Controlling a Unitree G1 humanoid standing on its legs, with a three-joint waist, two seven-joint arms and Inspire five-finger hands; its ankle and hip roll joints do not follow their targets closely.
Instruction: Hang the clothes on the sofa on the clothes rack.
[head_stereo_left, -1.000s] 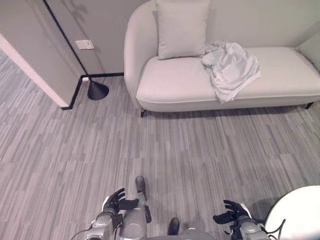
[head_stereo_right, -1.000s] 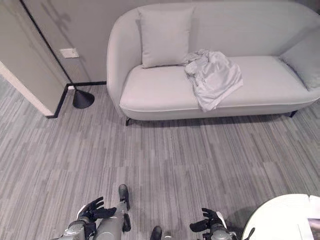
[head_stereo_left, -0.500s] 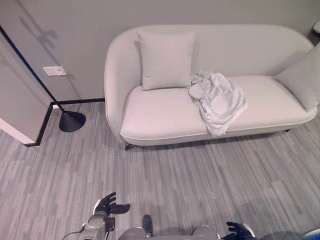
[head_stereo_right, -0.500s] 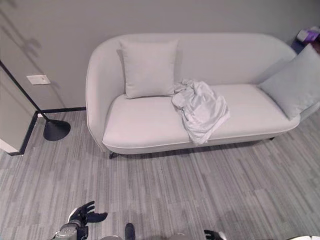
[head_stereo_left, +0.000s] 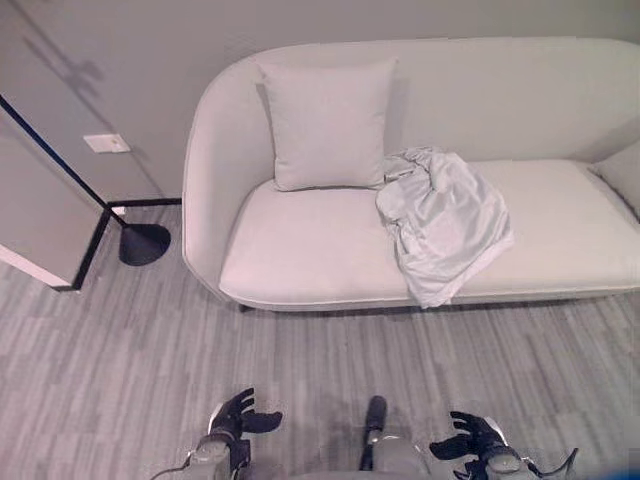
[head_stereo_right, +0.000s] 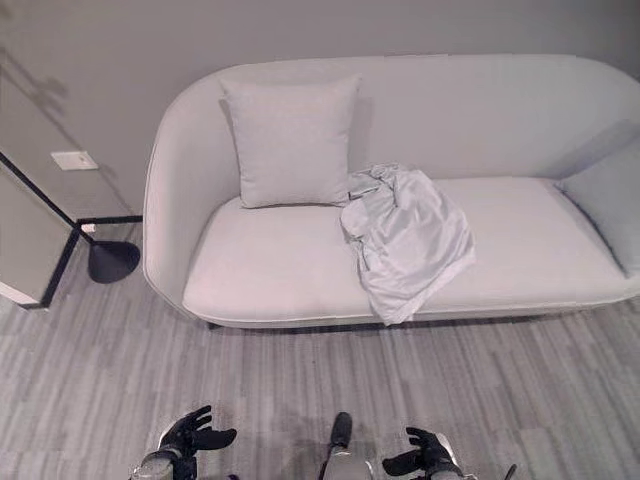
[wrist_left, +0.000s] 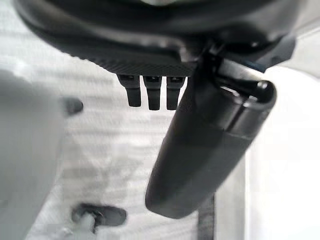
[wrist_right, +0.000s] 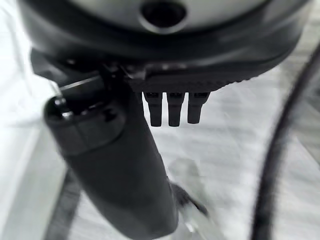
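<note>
While the robot stands on the grey floor (head_stereo_left: 120, 340) well short of the sofa (head_stereo_left: 300, 250), the step in hand looks like the approach, with nothing picked up yet. Along the sofa's back, toward its left end, leans a square cushion (head_stereo_left: 327, 122). Just beside that cushion lies the garment (head_stereo_left: 445, 220), a crumpled pale cloth spread over the seat with one corner hanging past the front edge. No clothes rack is visible from here, so it will have to be found after the pick-up. By the wall off the sofa's left end sits a dark lamp base (head_stereo_left: 145, 243).

Low in the head views, the left hand (head_stereo_left: 236, 415) and right hand (head_stereo_left: 470, 436) hang over the floor with fingers loosely spread, holding nothing. Next, I judge, the robot must close in until the front edge is within reach, then grasp the cloth near its bunched upper part.

Each wrist view adds a close look at straight fingers and thumb with bare floor beyond, while the head views alone place the garment.
</note>
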